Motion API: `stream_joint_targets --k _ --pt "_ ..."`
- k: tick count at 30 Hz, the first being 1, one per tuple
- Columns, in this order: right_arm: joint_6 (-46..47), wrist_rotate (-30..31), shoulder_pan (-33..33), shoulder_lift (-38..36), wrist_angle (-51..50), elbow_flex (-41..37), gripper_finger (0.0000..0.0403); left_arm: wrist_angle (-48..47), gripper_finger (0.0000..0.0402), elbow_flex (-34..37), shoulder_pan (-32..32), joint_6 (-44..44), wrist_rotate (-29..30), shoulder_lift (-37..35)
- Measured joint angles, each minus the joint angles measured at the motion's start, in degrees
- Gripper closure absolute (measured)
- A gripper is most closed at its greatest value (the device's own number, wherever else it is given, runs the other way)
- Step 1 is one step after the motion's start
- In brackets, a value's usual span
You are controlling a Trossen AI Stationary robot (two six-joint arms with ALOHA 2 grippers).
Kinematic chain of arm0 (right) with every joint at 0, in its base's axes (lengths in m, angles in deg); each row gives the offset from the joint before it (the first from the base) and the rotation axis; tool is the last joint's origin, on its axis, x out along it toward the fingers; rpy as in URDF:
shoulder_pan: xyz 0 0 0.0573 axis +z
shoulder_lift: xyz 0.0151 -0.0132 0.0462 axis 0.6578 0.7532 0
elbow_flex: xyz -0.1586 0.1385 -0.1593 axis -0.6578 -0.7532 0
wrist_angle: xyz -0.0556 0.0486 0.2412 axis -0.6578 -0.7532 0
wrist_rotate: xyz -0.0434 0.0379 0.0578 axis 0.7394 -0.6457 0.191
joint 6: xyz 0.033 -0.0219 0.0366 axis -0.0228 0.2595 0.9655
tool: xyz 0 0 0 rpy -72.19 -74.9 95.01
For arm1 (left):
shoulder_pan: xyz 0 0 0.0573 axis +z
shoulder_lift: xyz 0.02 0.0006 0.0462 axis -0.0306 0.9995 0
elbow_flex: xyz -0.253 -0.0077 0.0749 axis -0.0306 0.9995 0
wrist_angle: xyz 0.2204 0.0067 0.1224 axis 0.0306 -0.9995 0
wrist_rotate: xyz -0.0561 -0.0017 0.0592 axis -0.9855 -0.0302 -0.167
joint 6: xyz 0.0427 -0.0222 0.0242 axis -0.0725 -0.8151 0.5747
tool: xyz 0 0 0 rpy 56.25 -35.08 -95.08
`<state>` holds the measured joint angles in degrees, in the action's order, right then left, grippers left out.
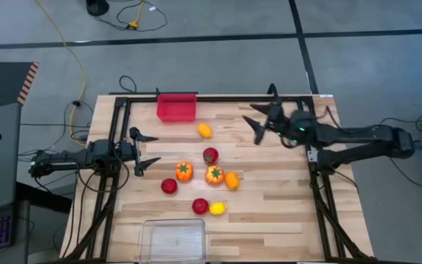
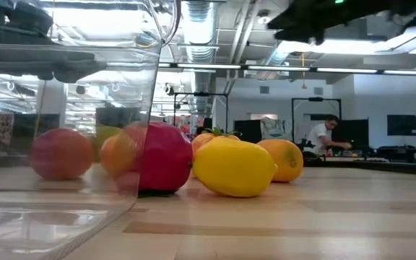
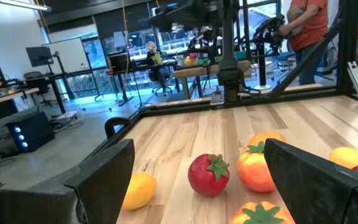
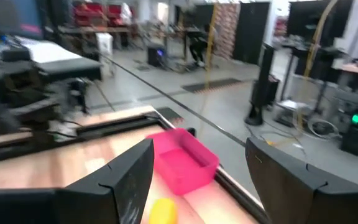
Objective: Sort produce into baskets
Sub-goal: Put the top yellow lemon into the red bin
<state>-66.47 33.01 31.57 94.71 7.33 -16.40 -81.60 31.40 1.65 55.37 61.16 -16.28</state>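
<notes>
The produce lies loose on the wooden table's middle: a yellow-orange one [image 1: 205, 130], a red one [image 1: 210, 155], two orange ones with green stems [image 1: 184, 171] [image 1: 214, 174], a plain orange one [image 1: 231, 180], two more red ones [image 1: 169, 186] [image 1: 200, 206] and a yellow one [image 1: 217, 208]. The red bin [image 1: 176, 107] stands at the far edge and the clear bin [image 1: 173, 240] at the near edge. My left gripper [image 1: 149, 150] is open and empty left of the produce. My right gripper [image 1: 259, 122] is open and empty at the far right, above the table.
The black frame rails [image 1: 119, 132] run along the table's left, far and right sides. The low view looks partly through the clear bin's wall [image 2: 63, 144] at the red [image 2: 161, 155], yellow [image 2: 233, 167] and orange [image 2: 284, 159] pieces. People show in the room behind the table.
</notes>
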Motion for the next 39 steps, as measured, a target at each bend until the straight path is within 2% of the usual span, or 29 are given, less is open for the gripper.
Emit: stream_joint_targets --k 5,10,23,30,35,39 --pt "0.08 -0.11 -2.74 12.07 -2.93 8.73 0.0121 0.0 0.0054 0.0 0.01 0.0 0.02 0.0" --pt "-0.05 -0.15 -3.52 20.88 -4.09 15.32 0.0121 0.0 0.0054 -0.01 0.0 0.0 0.02 0.0" --pt "0.01 -0.2 -3.74 36.96 -4.29 26.39 0.0121 0.0 0.0054 0.0 0.0 0.0 0.03 0.02" --pt "0.02 -0.34 -3.46 44.91 -4.52 29.11 0.0121 0.0 0.0054 -0.02 0.02 0.0 0.01 0.04" --pt "1.02 -5.12 -2.77 49.54 -4.99 30.3 0.0121 -0.02 0.0054 0.0 0.02 0.0 0.04 0.06" --pt "7.78 -9.51 -3.39 53.16 -9.52 33.71 0.0121 -0.02 0.0054 0.0 0.02 0.0 0.03 0.07"
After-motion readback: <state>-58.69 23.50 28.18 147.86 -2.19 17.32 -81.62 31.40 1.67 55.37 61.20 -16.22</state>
